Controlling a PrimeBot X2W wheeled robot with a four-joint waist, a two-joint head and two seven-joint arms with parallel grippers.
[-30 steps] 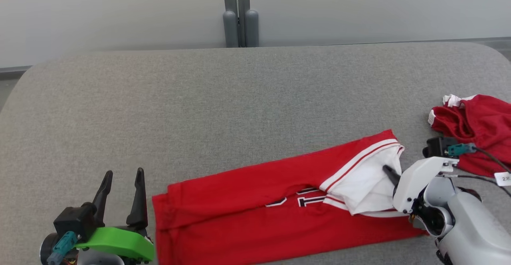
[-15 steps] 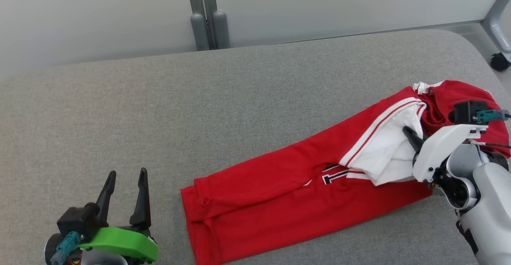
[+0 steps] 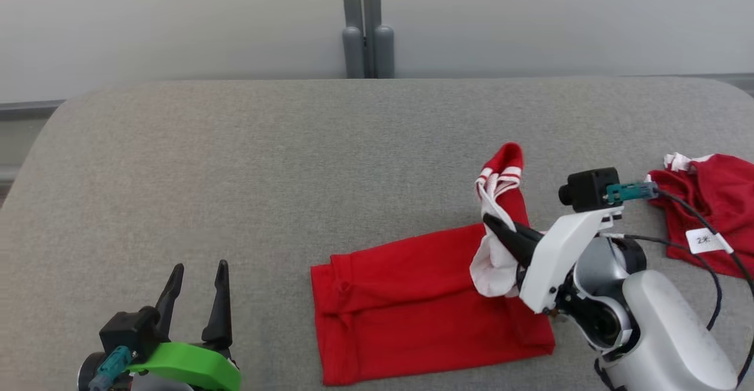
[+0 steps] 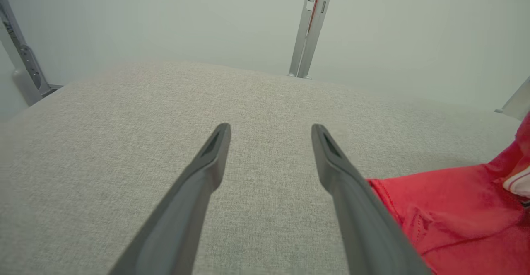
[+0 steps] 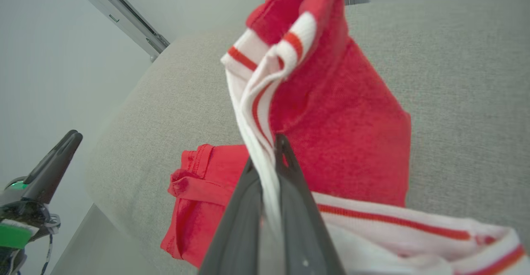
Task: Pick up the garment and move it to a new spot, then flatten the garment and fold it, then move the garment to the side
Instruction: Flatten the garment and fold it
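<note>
stage: folding underway | right gripper [image 3: 490, 222] pinching sleeve end of the garment [image 3: 412, 314] - holding it above the red body on grey pad [image 3: 235, 173] | left gripper [image 3: 197, 273] spread, idling | remaining - finishing fold, moving aside

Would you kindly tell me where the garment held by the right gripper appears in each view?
Head view: garment lower centre-right, one end in the right gripper.
Left wrist view: lower right corner.
Right wrist view: centre, pinched between the fingers.
Shared landmark: grey padded table.

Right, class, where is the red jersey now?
Head view: the red jersey lies right of centre on the grey fabric surface, sleeve end pinched by the right gripper.
</note>
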